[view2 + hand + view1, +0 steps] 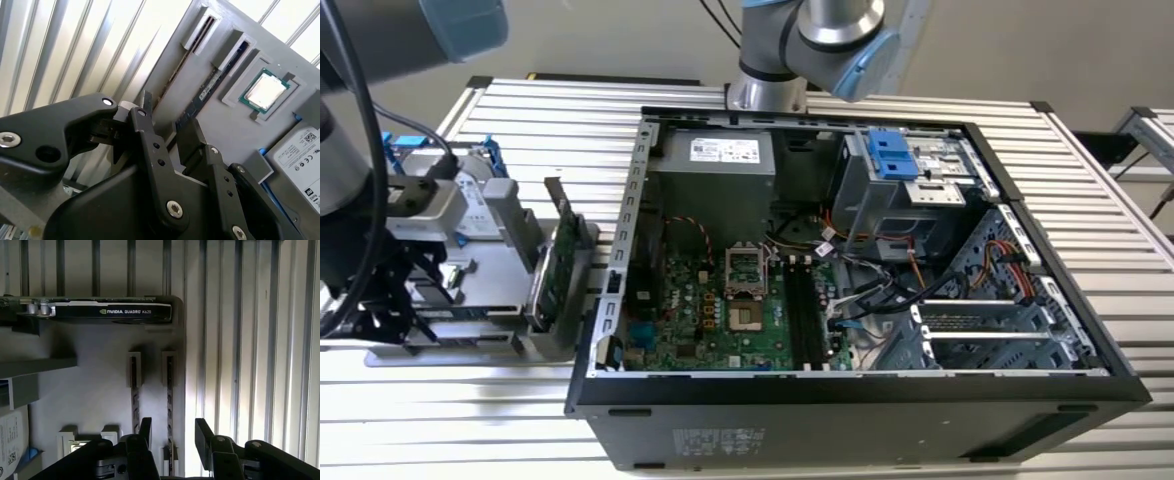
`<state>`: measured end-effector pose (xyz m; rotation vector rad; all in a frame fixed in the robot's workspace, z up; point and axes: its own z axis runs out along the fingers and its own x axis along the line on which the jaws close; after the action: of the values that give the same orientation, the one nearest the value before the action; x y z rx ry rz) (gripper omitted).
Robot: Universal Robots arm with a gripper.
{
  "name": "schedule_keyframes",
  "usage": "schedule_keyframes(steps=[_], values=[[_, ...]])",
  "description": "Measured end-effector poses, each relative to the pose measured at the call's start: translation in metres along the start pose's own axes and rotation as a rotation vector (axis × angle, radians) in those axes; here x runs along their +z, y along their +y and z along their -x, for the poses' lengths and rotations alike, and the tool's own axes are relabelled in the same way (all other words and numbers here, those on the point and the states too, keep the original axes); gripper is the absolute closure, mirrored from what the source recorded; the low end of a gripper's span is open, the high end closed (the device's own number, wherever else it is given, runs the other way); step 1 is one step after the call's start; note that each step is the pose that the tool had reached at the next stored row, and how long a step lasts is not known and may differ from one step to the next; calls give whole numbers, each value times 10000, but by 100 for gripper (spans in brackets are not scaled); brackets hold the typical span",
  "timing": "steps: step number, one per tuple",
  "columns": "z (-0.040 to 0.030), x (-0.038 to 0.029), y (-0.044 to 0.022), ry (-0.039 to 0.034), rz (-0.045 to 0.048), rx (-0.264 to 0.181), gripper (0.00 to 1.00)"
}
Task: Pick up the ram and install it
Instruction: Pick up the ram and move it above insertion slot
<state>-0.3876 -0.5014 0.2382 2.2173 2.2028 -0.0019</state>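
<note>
Two slim dark ram sticks stand edge-on in slots of a grey parts holder (95,385). The ram (170,390) nearest the holder's edge runs between my gripper's (173,432) two black fingers, and the gripper is open around it. The other stick (134,390) lies just outside one finger (145,427). In the second wrist view the same ram (169,82) leads into the gap of the gripper (167,117), with the second stick (202,92) beside it. I cannot tell whether the fingers touch the ram. In the exterior view my arm (400,200) reaches down over the holder (480,290).
A green expansion card (550,255) stands upright on the holder beside the open computer case (854,395). Long dark memory slots (803,310) lie on the motherboard. A processor chip (264,92) and a hard drive (300,160) rest on the holder. A second arm's base (767,90) stands behind the case.
</note>
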Motion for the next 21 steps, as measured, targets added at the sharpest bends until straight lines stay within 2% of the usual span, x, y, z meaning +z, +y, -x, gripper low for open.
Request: schedule_keyframes(steps=[21], values=[[27, 158, -2, 0, 0, 0, 0]])
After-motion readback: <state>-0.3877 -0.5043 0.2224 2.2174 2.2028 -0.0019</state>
